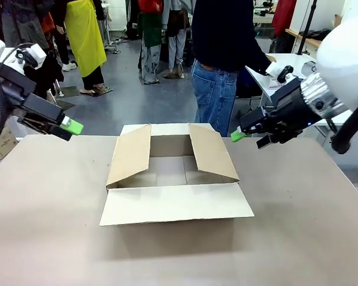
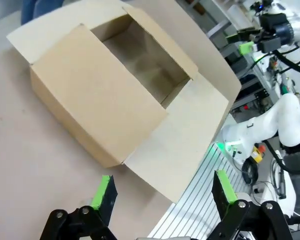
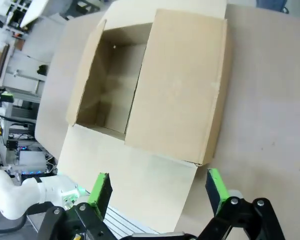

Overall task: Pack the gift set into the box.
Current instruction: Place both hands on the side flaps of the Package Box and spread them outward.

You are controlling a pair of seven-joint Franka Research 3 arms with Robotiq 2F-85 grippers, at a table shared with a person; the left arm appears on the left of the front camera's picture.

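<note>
The box (image 1: 173,173) is a large brown cardboard carton in the middle of the table, its front and back flaps spread open, its side flaps leaning inward and its inside bare (image 2: 150,65) (image 3: 112,85). The gift set is out of view. My left gripper (image 1: 71,126) hangs above the table's left side, open, nothing between its green pads (image 2: 162,187). Over the right side, beside the box's far right corner, my right gripper (image 1: 241,134) is also open and holds nothing (image 3: 157,187).
A person in dark top and jeans (image 1: 218,65) stands at the table's far edge behind the box. A side table with white items (image 1: 286,68) is at the back right. Bare tabletop (image 1: 48,208) lies around the box.
</note>
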